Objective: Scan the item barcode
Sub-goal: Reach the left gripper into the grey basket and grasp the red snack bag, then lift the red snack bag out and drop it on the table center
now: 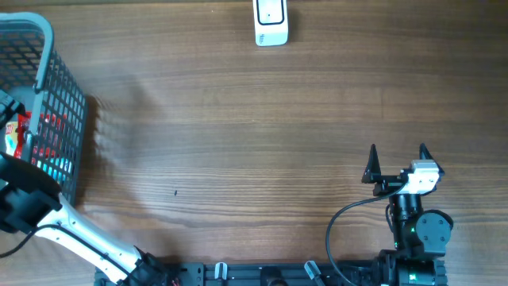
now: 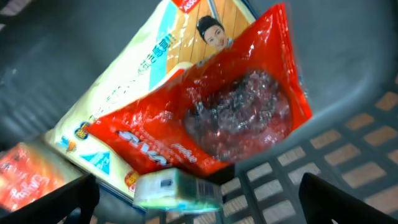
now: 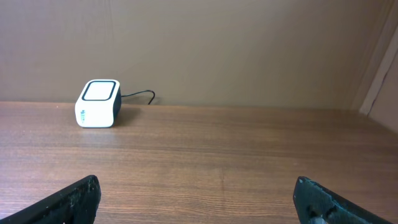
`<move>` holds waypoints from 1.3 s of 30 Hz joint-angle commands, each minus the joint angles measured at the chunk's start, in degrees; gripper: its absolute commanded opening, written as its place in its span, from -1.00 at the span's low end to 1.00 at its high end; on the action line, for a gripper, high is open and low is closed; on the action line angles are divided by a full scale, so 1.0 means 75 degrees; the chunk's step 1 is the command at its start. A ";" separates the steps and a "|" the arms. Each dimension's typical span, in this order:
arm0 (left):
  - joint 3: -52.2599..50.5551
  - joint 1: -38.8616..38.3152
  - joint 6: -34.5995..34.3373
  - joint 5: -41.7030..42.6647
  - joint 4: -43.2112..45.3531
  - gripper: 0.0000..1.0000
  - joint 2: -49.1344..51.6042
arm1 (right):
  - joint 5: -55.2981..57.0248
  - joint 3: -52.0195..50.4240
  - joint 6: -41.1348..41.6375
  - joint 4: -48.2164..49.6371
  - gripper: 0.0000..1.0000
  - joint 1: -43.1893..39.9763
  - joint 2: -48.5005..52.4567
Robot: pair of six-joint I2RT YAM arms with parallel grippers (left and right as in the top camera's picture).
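In the left wrist view several items lie in a grey mesh basket [image 2: 348,146]. A small pale green box [image 2: 177,190] with a barcode on its side lies nearest. A red packet [image 2: 211,118] with a clear window rests on a cream packet [image 2: 140,68]. My left gripper [image 2: 199,196] hangs open over the box, one finger on each side, touching nothing. In the overhead view the basket [image 1: 48,48] stands at the far left with the left arm reaching into it. The white barcode scanner [image 1: 271,22] sits at the table's far edge. My right gripper [image 1: 398,151] is open and empty.
Another orange-red pack [image 2: 25,174] lies at the basket's lower left. The scanner [image 3: 98,104] has a black cable running behind it to the wall. Bare wooden table lies between the basket and the right arm's base [image 1: 417,230].
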 commanded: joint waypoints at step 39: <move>-0.1518 0.0035 0.0898 0.1472 0.2334 -0.92 -0.1670 | 0.0079 -0.0009 0.0099 0.0020 1.00 0.0020 -0.0047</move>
